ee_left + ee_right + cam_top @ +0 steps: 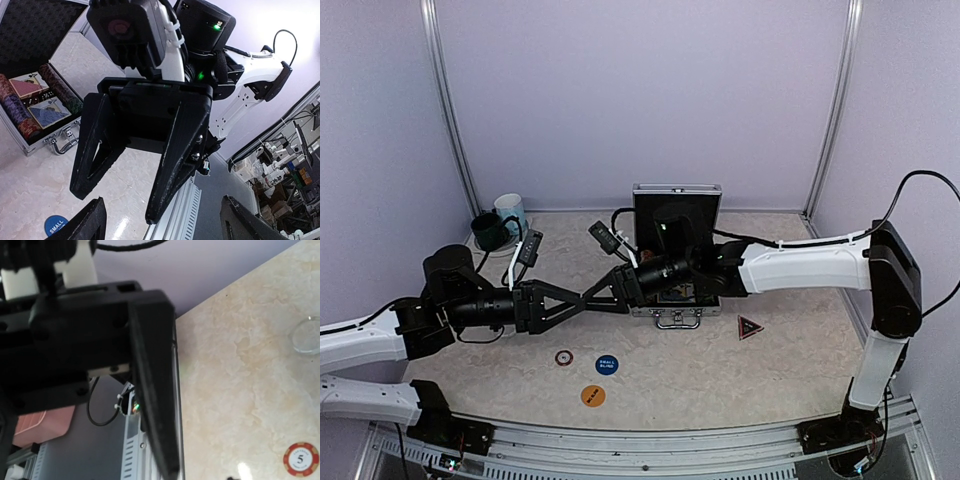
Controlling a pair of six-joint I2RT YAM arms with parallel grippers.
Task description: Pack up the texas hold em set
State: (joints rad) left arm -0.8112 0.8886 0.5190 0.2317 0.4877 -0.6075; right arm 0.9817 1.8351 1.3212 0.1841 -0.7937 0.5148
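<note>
The silver case (678,313) stands open at the table's middle, its black-lined lid upright. In the left wrist view the case (47,140) holds chip stacks (12,107) and two card decks (47,111). On the table in front lie a red chip (564,357), a blue button (607,365), an orange button (592,396) and a dark triangular marker (750,327). My left gripper (575,300) and right gripper (578,298) meet tip to tip above the table, left of the case. Both stand open. The right gripper (117,205) shows nothing between its fingers, and one of them reaches between the left fingertips (95,220).
A dark green mug (488,230) and a light blue mug (510,212) stand at the back left. The right wrist view shows the left gripper's finger (150,390), the red chip (300,459), a clear round disc (307,335) and the table's near edge with its metal rail.
</note>
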